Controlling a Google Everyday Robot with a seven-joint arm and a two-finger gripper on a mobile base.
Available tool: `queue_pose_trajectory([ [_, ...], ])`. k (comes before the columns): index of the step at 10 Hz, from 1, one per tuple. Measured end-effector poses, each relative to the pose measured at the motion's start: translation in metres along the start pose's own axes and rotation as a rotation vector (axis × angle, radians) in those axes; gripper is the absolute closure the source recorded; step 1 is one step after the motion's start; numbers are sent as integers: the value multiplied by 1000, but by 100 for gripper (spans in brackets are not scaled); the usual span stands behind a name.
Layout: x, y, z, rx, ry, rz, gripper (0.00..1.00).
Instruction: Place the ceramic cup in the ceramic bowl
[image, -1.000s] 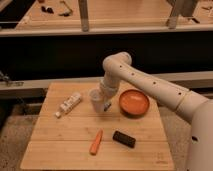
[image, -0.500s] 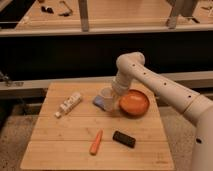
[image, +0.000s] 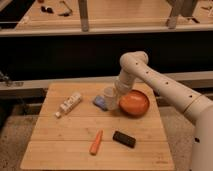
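Compared with a second ago, the ceramic cup (image: 108, 93) is being found further to the right: it was then left of the arm, well apart from the ceramic bowl (image: 132, 105), and is now being held just beside the bowl's left rim. The arm (image: 165, 87) is likewise being seen swung to the right, its wrist bent down over the gap between cup and bowl. The gripper (image: 114, 96) is being kept at the cup's right side, and the jaws are being held narrow, clamped on the cup. The cup is not yet being set in the bowl. The other things are being left where they were.

A pale wooden desk (image: 60, 150) is being used as the surface. A small blue item (image: 100, 103) is lying on it just below and left of the cup, a white bottle (image: 69, 104) is lying on its side further left, and an orange carrot (image: 96, 142) and a black block (image: 124, 139) are lying near the front edge. A speckled floor (image: 15, 145) is being seen beside the desk, and a long wooden bench (image: 125, 12) with small dark objects is being seen behind.
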Motion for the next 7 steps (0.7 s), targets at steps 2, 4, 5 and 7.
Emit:
queue_pose_trajectory([
  [2,7,0,1,4,2,16,93],
  [4,14,3,1,6,4,37,93],
  [5,16,5,1,7,4,44,93],
  [7,28,14,-1,7,4,67,93],
])
